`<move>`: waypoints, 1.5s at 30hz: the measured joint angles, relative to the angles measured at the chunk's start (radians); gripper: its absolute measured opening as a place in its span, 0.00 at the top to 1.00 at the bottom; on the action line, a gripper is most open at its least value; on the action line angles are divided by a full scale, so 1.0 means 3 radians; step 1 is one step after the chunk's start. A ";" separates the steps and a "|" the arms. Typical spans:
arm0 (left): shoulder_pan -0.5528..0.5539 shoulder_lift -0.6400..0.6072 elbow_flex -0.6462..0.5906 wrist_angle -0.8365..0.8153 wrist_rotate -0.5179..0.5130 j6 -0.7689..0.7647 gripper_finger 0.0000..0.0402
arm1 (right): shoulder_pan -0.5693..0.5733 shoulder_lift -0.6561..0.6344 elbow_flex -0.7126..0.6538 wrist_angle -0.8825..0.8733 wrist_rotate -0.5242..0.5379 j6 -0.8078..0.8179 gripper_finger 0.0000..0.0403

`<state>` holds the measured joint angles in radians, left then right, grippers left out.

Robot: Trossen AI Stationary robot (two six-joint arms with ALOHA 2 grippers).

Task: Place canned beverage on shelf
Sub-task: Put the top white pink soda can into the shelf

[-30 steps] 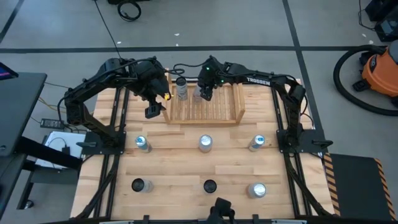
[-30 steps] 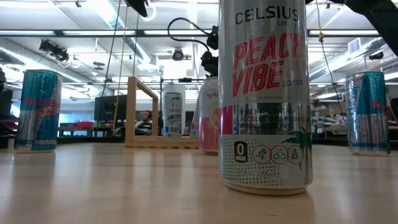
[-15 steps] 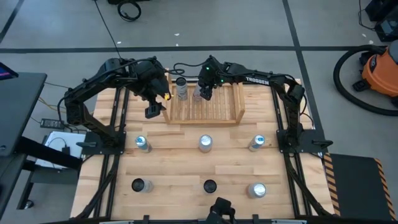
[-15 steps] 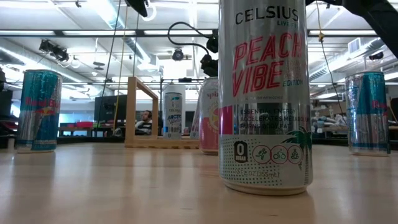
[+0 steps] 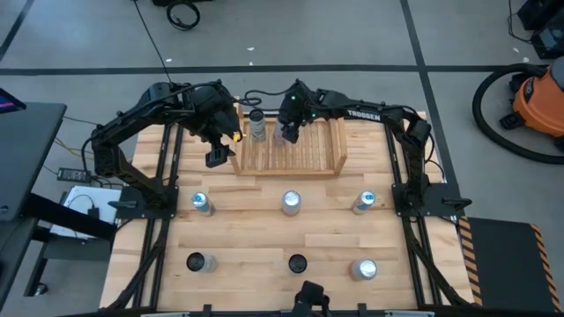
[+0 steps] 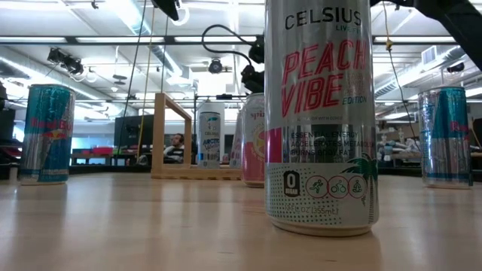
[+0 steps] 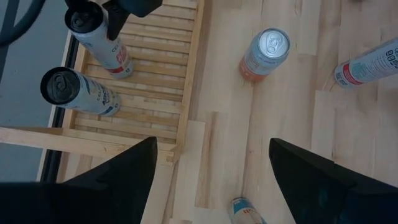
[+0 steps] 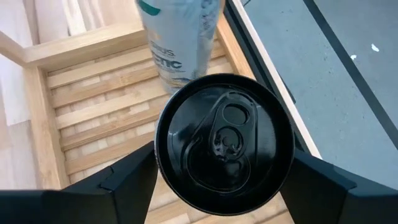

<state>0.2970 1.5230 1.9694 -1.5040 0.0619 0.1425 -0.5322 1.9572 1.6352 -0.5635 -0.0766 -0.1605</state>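
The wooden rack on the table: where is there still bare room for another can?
The light wooden slatted rack is crowded only at its back-left, where two cans stand: a white one and a black-topped one between the right gripper's fingers. Everything right of them is bare.

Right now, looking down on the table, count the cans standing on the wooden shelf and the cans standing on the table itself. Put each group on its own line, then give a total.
Shelf cans: 2
Table cans: 6
Total: 8 cans
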 joint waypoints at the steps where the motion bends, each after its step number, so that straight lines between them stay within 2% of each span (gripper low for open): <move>1: 0.0000 0.0000 0.0000 0.0000 0.0000 0.0001 0.22 | 0.0005 0.0000 0.0000 0.0003 -0.0003 -0.0001 0.24; 9: 0.0000 0.0000 0.0000 -0.0001 0.0000 0.0001 0.22 | 0.0022 0.0000 0.0000 0.0025 0.0013 -0.0074 0.25; 16: 0.0000 0.0000 0.0000 -0.0001 0.0000 0.0003 0.22 | 0.0023 0.0000 0.0000 0.0044 0.0262 -0.0089 0.29; 32: 0.0000 0.0000 0.0000 0.0001 -0.0001 0.0085 0.22 | 0.0026 0.0000 0.0007 -0.0005 0.0364 -0.0260 0.30; 36: 0.0001 0.0000 0.0000 0.0048 0.0000 0.0090 0.22 | 0.0021 0.0000 0.0161 -0.0317 0.0375 -0.0264 0.30; 45: 0.0001 0.0000 0.0000 0.0093 0.0000 0.0093 0.22 | 0.0022 0.0023 0.0277 -0.0319 0.0307 -0.0248 0.30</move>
<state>0.2972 1.5230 1.9694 -1.4761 0.0618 0.1703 -0.5255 1.9640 1.7184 -0.6593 0.0156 -0.2348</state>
